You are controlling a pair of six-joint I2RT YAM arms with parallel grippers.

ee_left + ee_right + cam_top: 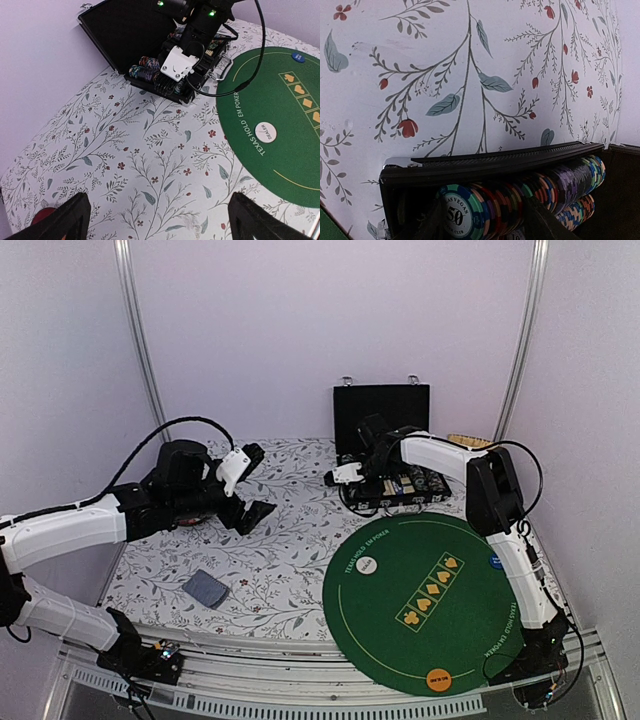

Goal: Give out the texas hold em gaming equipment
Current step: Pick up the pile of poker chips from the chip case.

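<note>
Two rows of poker chips [520,194] lie edge-up along case [490,164].

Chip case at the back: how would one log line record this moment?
right gripper: open over poker chips in black case | left gripper: open above floral cloth | card deck: on cloth

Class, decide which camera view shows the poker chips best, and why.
Right wrist: the poker chips sit close up, one face reading 50. Left wrist shows small distant rows in the case; top external shows them tiny, partly hidden.
</note>
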